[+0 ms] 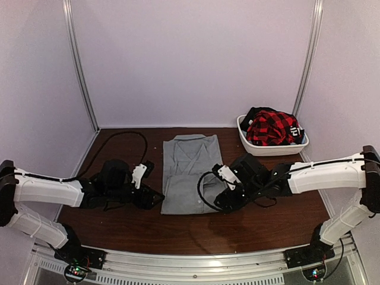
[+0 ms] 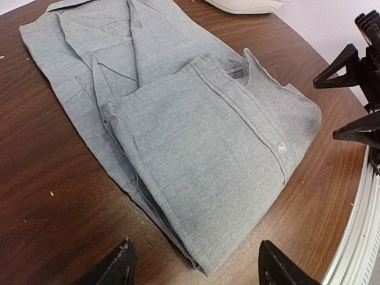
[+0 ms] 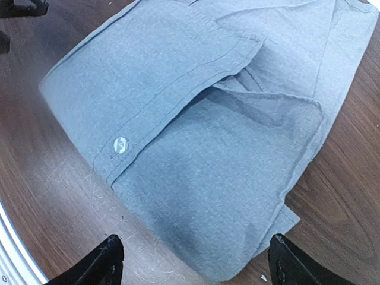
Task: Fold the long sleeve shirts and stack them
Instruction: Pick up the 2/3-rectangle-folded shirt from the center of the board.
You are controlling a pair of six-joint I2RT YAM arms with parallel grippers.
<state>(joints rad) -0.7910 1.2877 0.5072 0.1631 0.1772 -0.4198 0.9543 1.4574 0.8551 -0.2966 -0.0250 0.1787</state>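
Nearby, white basket of clothes beyond folded grey shirt; left hand, right hand both released.

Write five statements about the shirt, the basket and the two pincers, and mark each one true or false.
1. The grey button-up shirt lies folded on the wooden table. True.
2. The left pincer is shut on the shirt. False: its jaws stand open and grip nothing.
3. A red-and-black plaid garment sits in the white basket. True.
4. The basket stands at the table's near left corner. False: it is at the far right corner.
5. The right pincer is open over the shirt. True.
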